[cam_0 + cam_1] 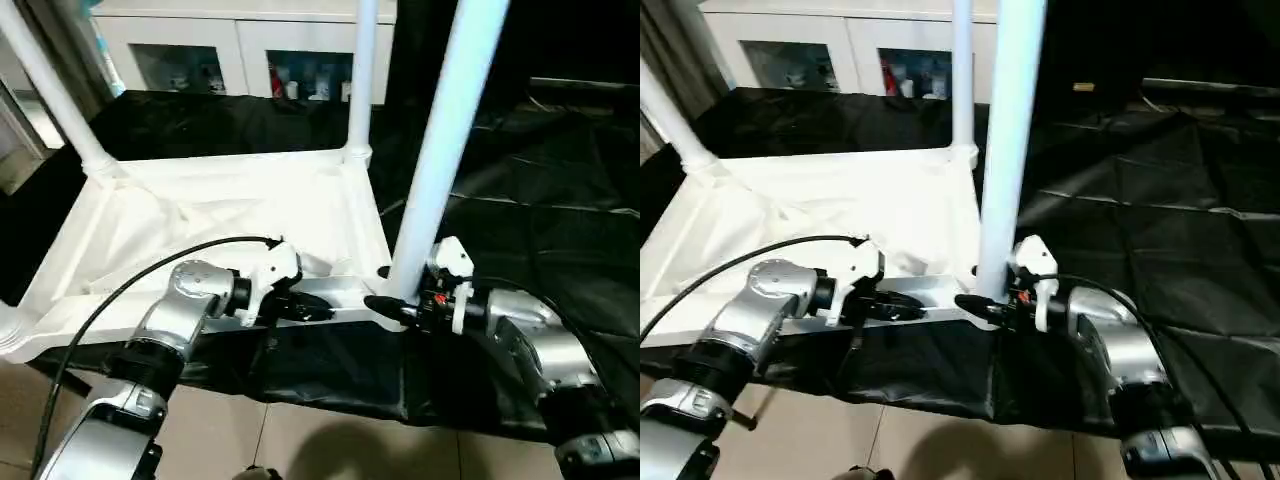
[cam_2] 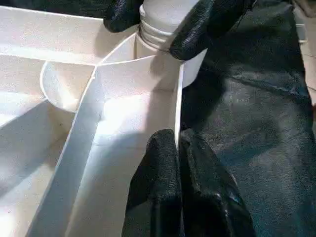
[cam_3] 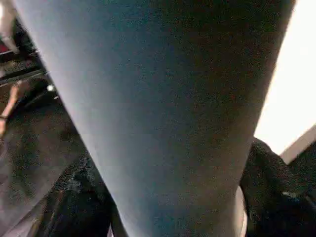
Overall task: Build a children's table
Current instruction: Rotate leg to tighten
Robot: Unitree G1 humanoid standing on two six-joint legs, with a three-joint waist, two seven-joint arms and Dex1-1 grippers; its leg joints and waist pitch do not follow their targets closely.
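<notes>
Tabletop (image 1: 220,215) lies upside down on the black sheet (image 1: 540,230). My right gripper (image 1: 395,305) clamps the near leg (image 1: 440,150) at its corner socket; my left gripper (image 2: 178,148) seems pinched on the rim.

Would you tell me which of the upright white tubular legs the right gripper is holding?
The right gripper clasps the base of the near-right white tubular leg, closest to the robot; two other legs stand untouched at the far corners.
</notes>
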